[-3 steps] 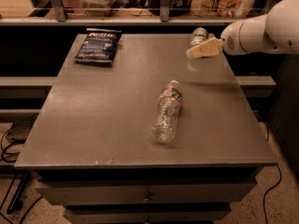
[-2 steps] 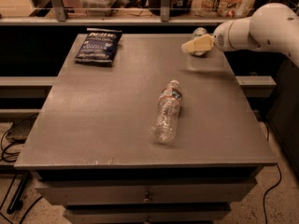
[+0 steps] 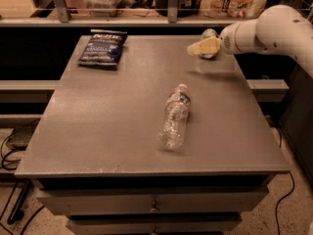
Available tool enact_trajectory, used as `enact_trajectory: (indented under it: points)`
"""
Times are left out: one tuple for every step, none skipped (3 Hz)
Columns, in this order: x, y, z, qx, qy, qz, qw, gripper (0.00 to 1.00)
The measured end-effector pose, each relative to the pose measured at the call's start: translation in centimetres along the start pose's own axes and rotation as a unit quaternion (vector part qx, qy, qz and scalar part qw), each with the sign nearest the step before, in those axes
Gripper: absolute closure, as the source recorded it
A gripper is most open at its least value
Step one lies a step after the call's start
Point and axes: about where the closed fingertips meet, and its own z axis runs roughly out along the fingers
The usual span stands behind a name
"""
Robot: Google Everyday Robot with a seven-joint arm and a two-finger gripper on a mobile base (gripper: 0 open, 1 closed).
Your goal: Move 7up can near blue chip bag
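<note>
Where the grey counter (image 3: 107,111) meets its far right corner, a white robot arm (image 3: 274,31) reaches in from the right edge of the view. At its end, the gripper (image 3: 199,47) is open at the can (image 3: 210,35), with one cream-coloured finger (image 3: 203,46) lying across the front of it and hiding most of its body. The can is a small silvery thing with green marks, and it stands on the counter, with a soft shadow on the surface right below it.

The bag (image 3: 102,48), dark blue with white lettering, lies flat near the far left corner of the counter, well apart from the can and the gripper.

A clear plastic bottle (image 3: 175,117) lies on its side near the middle of the counter, cap end pointing away from the viewer, between the near edge and the can.

Below the counter top are grey drawers (image 3: 154,204). Behind the counter runs a shelf (image 3: 146,18) with blurred containers. Dark cables (image 3: 12,151) lie on the floor to the left.
</note>
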Motion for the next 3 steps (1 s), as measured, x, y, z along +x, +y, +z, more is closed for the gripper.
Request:
enact_trajectory:
  points:
    - [0.3,-0.6,2.6,0.008,-0.015,0.043,0.999,0.0]
    - [0.5,-1.3,3.9,0.017,-0.024,0.069,0.9972,0.0]
    - [0.8,-2.0,5.4,0.032,-0.026,0.086,0.9955,0.0]
